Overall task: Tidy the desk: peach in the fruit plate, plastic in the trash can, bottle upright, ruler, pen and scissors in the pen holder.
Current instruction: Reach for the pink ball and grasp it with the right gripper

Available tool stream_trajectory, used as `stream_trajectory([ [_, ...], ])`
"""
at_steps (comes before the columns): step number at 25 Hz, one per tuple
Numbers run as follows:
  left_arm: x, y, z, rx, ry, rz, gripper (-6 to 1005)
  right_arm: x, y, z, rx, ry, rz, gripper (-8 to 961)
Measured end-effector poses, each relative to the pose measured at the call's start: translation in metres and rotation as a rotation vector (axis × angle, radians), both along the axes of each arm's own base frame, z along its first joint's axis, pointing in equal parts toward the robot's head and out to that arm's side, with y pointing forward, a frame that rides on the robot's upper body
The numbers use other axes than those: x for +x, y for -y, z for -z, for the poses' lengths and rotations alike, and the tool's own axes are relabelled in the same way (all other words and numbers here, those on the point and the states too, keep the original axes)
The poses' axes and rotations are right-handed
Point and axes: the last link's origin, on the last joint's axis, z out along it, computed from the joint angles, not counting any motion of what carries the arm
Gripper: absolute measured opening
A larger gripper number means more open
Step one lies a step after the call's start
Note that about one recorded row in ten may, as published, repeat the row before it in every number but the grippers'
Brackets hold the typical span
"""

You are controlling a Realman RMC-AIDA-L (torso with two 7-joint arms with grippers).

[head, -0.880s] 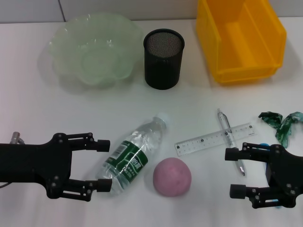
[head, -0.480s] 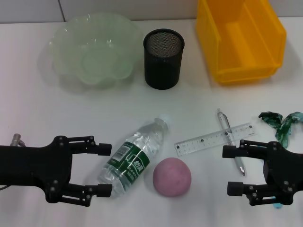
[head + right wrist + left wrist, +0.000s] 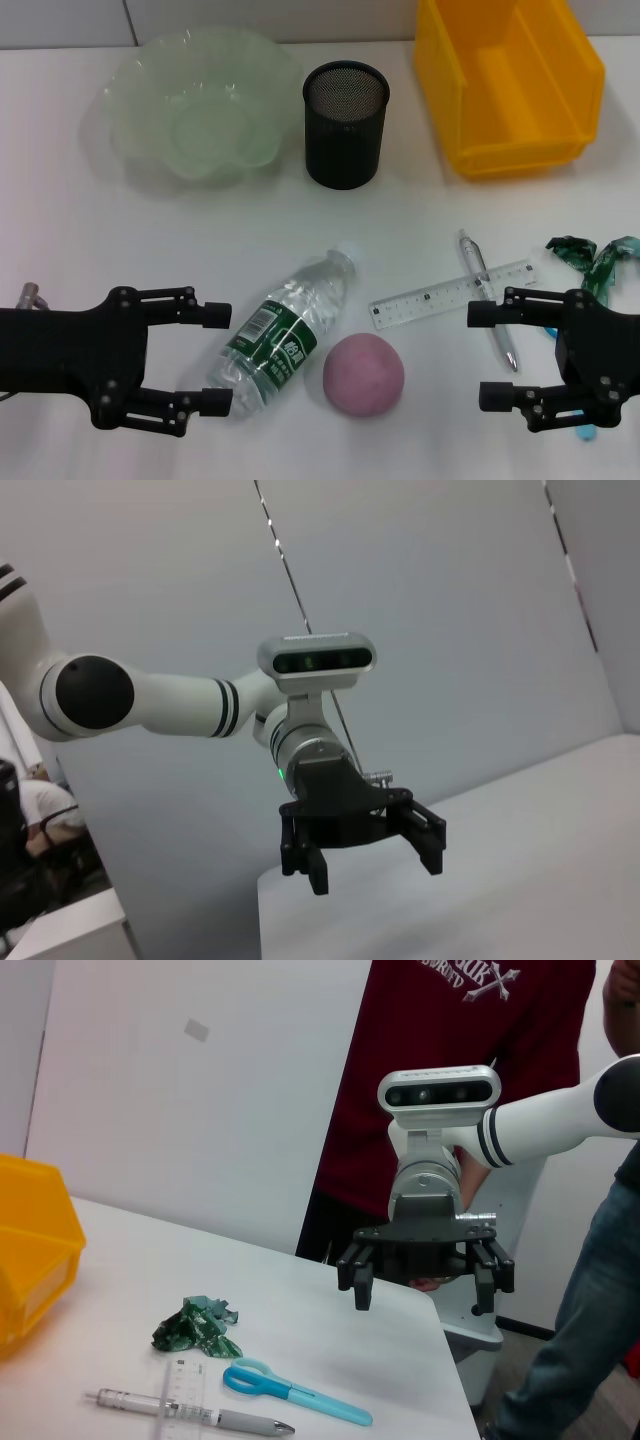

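The clear bottle [image 3: 285, 335] with a green label lies on its side, its base below and just past the fingertips of my open left gripper [image 3: 220, 358]. The pink peach [image 3: 363, 374] rests just right of the bottle. A pen [image 3: 487, 300] lies across the clear ruler [image 3: 455, 295]. My right gripper [image 3: 485, 356] stands open near the pen's tip. Blue scissors [image 3: 295, 1390] lie under the right arm, and crumpled green plastic [image 3: 595, 262] lies beyond it. At the back are the green glass fruit plate [image 3: 190, 105], the black mesh pen holder [image 3: 345, 125] and the yellow trash can [image 3: 510, 85].
In the left wrist view, a person in a red shirt [image 3: 450, 1020] stands close behind the table's right end. Beside the plastic [image 3: 195, 1328], the table edge [image 3: 450, 1360] falls away past the scissors.
My left gripper has moved a little toward the table's front edge. My right gripper has shifted slightly left and away from me. The bottle has shifted slightly to the right; nothing else on the table has moved.
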Motion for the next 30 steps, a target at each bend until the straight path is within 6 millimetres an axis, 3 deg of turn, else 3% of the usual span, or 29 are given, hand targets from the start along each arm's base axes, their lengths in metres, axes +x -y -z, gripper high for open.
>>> stream_trajectory([
  [8,0.001,0.000,-0.001,-0.004,0.001,0.004,846,-0.018,-0.011,-0.011,-0.126,0.192,-0.025,803],
  [13,0.001,0.000,-0.001,-0.005,0.002,0.007,846,-0.053,-0.021,-0.020,-0.224,0.400,-0.062,801],
  [14,0.001,0.000,-0.001,-0.005,0.002,0.007,846,-0.068,-0.027,-0.018,-0.262,0.497,-0.063,801],
  [15,0.001,0.000,-0.001,-0.003,0.003,0.007,846,-0.068,-0.027,-0.018,-0.262,0.497,-0.063,800],
  [19,0.002,-0.001,-0.001,-0.001,0.003,0.009,846,-0.100,-0.041,-0.001,-0.324,0.784,-0.065,798],
  [30,0.005,-0.003,0.000,0.002,0.010,0.014,846,-0.137,-0.063,0.041,-0.262,1.007,-0.069,793],
])
